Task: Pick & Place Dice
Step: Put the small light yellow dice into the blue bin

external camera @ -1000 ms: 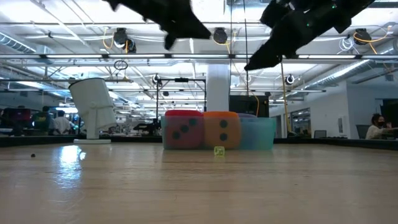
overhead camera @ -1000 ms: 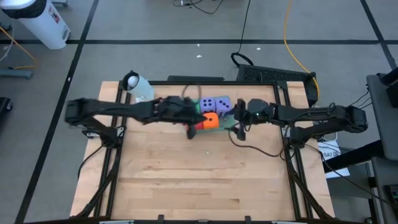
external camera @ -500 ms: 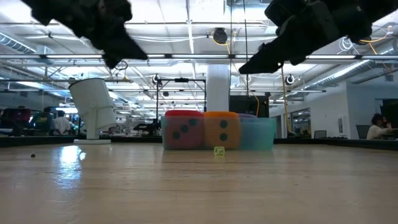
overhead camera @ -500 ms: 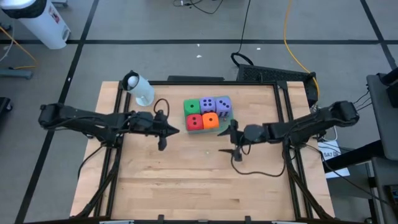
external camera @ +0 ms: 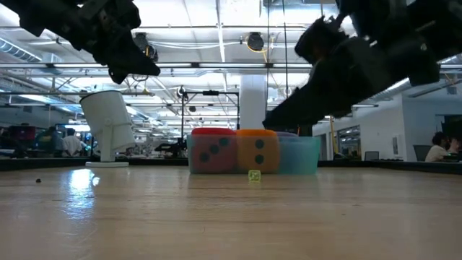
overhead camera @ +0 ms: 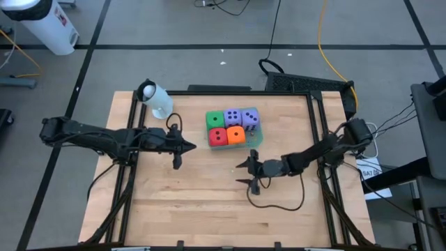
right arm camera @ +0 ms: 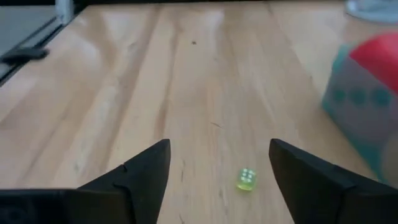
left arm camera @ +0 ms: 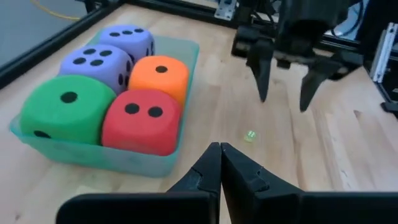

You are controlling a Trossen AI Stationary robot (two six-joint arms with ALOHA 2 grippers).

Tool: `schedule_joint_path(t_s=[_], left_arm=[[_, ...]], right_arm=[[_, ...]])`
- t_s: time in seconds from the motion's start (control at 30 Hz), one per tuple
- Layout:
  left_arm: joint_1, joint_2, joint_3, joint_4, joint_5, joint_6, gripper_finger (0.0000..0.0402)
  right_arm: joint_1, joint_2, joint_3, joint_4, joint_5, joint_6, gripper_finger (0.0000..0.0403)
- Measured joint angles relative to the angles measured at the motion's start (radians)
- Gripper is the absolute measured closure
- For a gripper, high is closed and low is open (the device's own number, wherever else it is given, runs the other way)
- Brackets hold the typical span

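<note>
Dice, five big soft ones, sit packed in the teal tray (overhead camera: 258, 137) near the back of the worktop (overhead camera: 209, 202): green die (overhead camera: 214, 119), two purple dice (overhead camera: 241, 117), red die (overhead camera: 218, 137) and orange die (overhead camera: 236, 134). But look at the bare wood just in front of that tray: a tiny yellow-green die (right arm camera: 246, 179) lies loose, apart from everything. That's the relation that counts. The right gripper (overhead camera: 249, 174) hovers over the worktop with its jaws spread wide and empty, and in its wrist view the little die lies straight ahead, between the two fingers and slightly beyond them. The left gripper (overhead camera: 177, 149) hangs off to the tray's left side, jaws pressed together, nothing held. The small cube has no long axis to fuss over. Judging by the line-up, the right arm looks nearer and better placed for a descent.
</note>
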Motion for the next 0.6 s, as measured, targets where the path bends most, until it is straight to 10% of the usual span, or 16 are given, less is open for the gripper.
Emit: schedule_joint_path(t_s=[0.6], left_arm=[[-0.008, -0.043, 0.0, 0.005, -0.037, 0.03, 0.038]], right_arm=[[0.058, 0.273, 0.002, 0.263, 0.245, 0.091, 0.0149]])
